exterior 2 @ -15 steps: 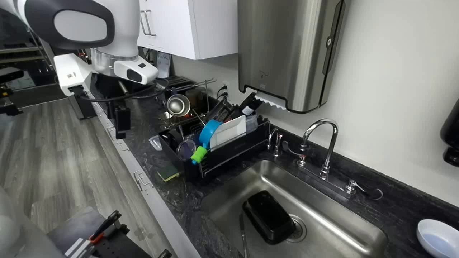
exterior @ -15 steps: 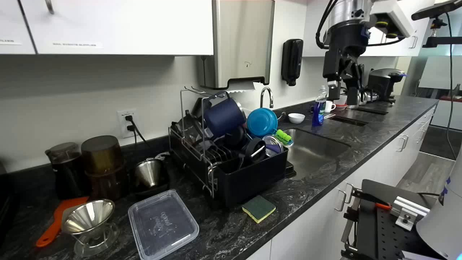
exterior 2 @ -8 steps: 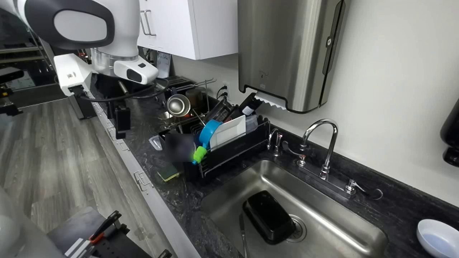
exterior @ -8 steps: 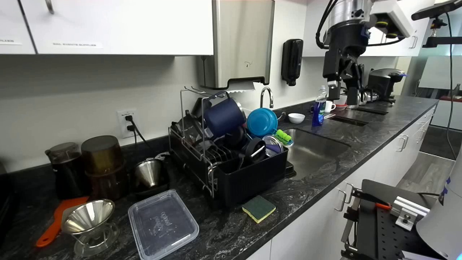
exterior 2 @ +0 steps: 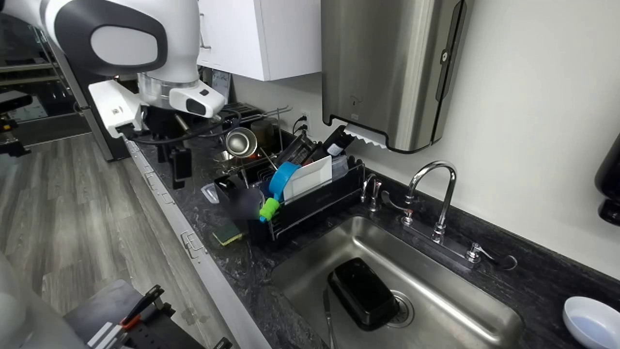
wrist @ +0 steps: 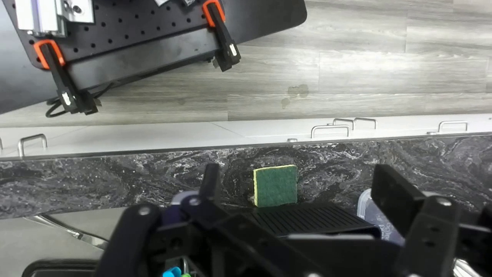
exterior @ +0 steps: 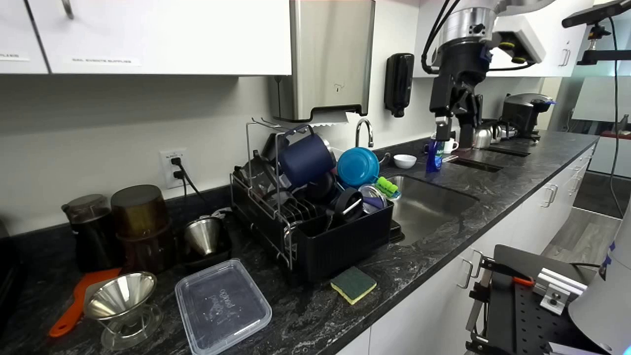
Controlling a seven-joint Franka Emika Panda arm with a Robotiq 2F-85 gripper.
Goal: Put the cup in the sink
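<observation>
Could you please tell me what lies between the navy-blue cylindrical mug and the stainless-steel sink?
In an exterior view, a round bright-blue vessel with a lime-green handle grip lies between the mug and the sink.

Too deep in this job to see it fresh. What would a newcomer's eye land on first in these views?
Probably the crowded black dish rack on the dark counter, its bright blue round vessel standing out most. Next, the big steel towel dispenser on the wall above. In the wrist view, likely the open gripper, holding nothing, with the green sponge on the counter showing in its gap.
</observation>
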